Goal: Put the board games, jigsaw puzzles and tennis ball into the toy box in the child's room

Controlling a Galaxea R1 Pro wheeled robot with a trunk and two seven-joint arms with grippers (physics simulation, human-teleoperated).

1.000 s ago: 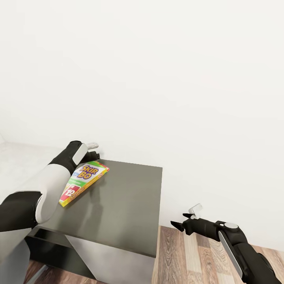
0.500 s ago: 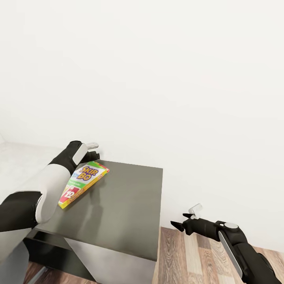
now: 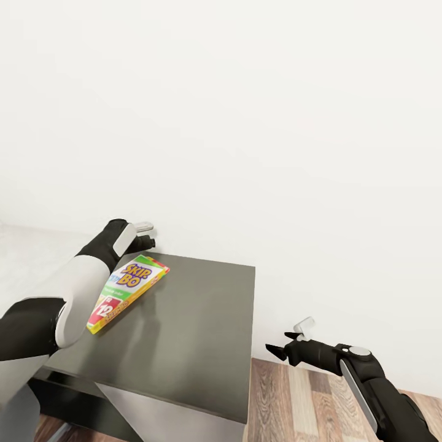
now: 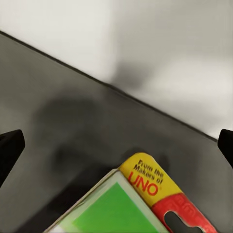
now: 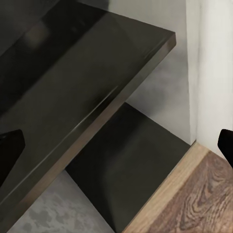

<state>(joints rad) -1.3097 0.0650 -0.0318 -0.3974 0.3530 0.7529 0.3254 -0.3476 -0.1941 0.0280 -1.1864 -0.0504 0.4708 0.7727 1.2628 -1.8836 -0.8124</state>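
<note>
Board game (image 3: 126,284), yellow-green with big letters, sits lower left of the head view, tilted over the dark cabinet top (image 3: 190,331); whether it touches is unclear. Left gripper (image 3: 145,234) is at its far end; its tips sit wide at the wrist view's edges, yet whether it pinches the box I cannot tell. Right gripper (image 3: 279,351) hangs spread and empty, lower right, over wood-plank floor (image 3: 294,399). Advice: keep the box level while carrying; mind the white wall (image 3: 245,123) just behind.
</note>
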